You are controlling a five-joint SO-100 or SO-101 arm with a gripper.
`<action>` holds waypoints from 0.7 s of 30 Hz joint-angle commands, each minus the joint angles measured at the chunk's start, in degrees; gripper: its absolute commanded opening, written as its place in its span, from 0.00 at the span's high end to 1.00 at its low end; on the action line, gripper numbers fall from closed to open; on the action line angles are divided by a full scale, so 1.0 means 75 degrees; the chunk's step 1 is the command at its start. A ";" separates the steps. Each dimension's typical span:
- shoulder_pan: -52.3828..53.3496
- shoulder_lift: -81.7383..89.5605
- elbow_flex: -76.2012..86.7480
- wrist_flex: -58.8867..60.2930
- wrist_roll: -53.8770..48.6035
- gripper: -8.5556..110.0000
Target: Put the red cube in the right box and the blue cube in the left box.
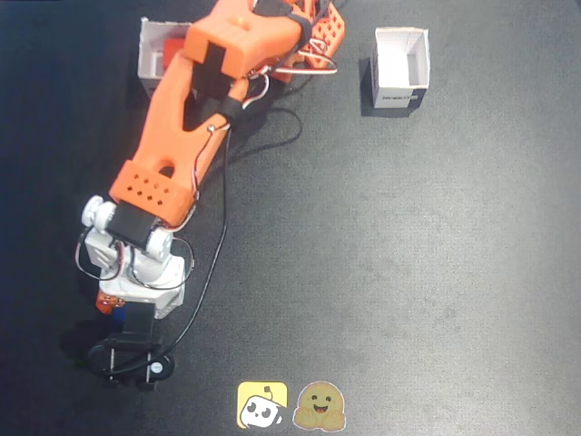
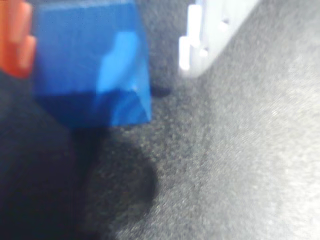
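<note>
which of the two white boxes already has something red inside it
The box at the fixed view's upper left, half under the orange arm; the other box looks empty.

Two white boxes (image 1: pixel 400 68) (image 1: pixel 152 53), one blue cube (image 2: pixel 90 60), one red cube (image 1: pixel 172 47), two stickers (image 1: pixel 262 405) (image 1: pixel 319 406)

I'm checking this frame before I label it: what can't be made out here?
- Pincer: mostly hidden under the white wrist in the fixed view; the wrist view shows only an orange finger and a white one, so open or shut is unclear.
- Blue cube: blurred, cut by the top edge in the wrist view; absent from the fixed view.
- Box at the upper left: mostly covered by the arm; something red inside.
</note>
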 commanded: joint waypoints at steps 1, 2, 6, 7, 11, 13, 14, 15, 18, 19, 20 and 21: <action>0.0023 0.0023 -0.0398 -0.0129 0.0105 0.75; 0.0023 -0.0035 -0.0410 -0.0129 0.0141 0.75; 0.0105 -0.0117 -0.0398 -0.0176 0.0117 0.78; 0.0117 -0.0117 -0.0387 -0.0176 0.0117 0.78; 0.0187 -0.0117 -0.0387 -0.0187 0.0082 0.82; 0.0223 -0.0117 -0.0410 -0.0141 0.0082 0.84; 0.0234 -0.0105 -0.0422 -0.0105 0.0070 0.84; 0.0246 -0.0094 -0.0434 -0.0082 0.0082 0.84; 0.0270 -0.0070 -0.0645 0.0176 0.0094 0.85; 0.0293 -0.0059 -0.0773 0.0316 0.0094 0.85; 0.0293 -0.0059 -0.0973 0.0551 0.0059 0.84; 0.0316 -0.0059 -0.1195 0.0797 0.0047 0.84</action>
